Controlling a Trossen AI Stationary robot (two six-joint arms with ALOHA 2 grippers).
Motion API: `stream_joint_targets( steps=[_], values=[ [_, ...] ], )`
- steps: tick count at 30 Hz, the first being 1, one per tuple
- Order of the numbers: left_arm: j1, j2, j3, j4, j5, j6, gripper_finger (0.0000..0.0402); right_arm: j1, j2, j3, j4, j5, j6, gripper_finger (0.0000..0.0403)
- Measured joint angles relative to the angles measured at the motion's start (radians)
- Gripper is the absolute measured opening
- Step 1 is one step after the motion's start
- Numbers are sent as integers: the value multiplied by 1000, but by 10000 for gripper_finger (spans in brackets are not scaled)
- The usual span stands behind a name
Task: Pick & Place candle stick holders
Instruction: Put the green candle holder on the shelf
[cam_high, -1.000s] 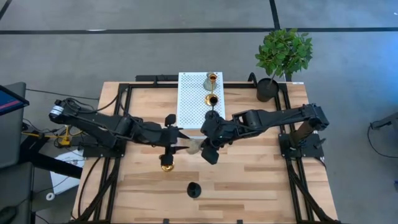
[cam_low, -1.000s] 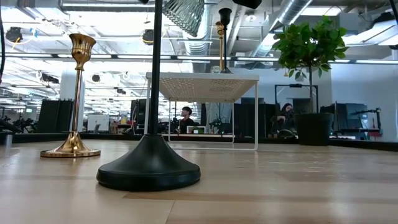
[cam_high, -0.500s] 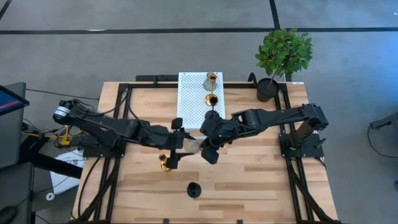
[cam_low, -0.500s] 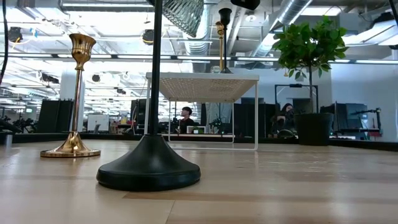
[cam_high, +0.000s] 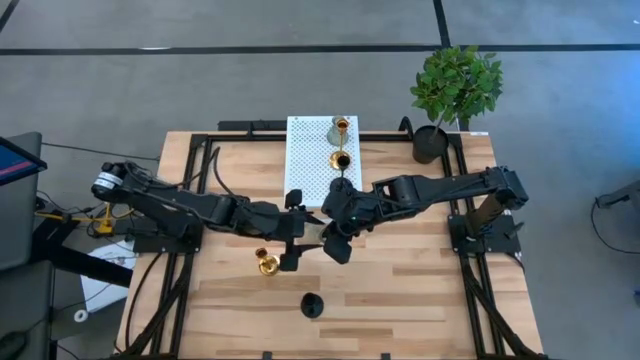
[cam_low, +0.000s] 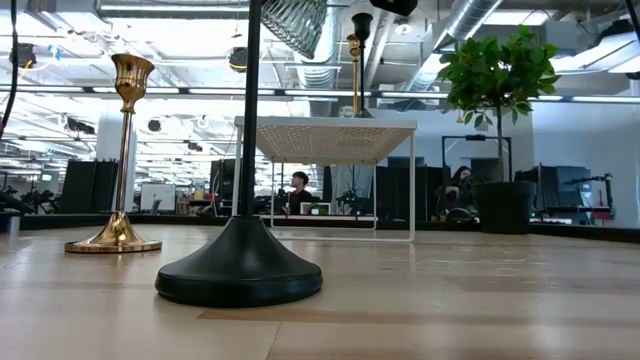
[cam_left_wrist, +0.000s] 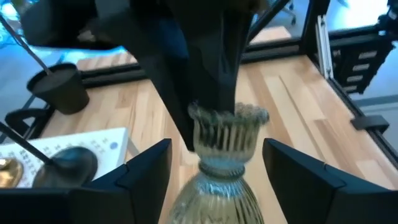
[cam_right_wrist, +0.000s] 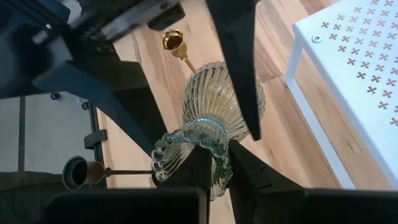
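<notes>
Gripping glass holder (cam_right_wrist: 211, 118): R gripper (cam_right_wrist: 214, 163) (L gripper (cam_left_wrist: 214, 165) open).

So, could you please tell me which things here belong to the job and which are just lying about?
Job: ribbed glass candle holder; gold metal candlestick; black round-based candlestick; white perforated stand.
Lying about: green leafy plant in black pot.

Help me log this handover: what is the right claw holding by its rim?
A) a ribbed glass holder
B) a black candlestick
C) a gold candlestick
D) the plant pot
A: in the right wrist view the right claw pinches the scalloped rim of the ribbed glass holder, with the left claw open on either side of it.
</notes>
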Motion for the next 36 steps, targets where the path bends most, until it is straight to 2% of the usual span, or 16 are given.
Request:
stream_joint_targets(
  steps=[17, 21, 28, 36],
  values=[
    [8, 45, -1, 29, -1, -4, 225, -2, 0, 0, -2, 2, -7, 16],
    [8, 45, -1, 42, -7, -5, 203, -2, 0, 0, -1, 3, -7, 16],
    [7, 45, -1, 37, -6, -16, 141, -3, 0, 0, -2, 0, -3, 16],
    [7, 45, -1, 37, -7, -20, 144, -3, 0, 0, -2, 0, -3, 16]
  ],
)
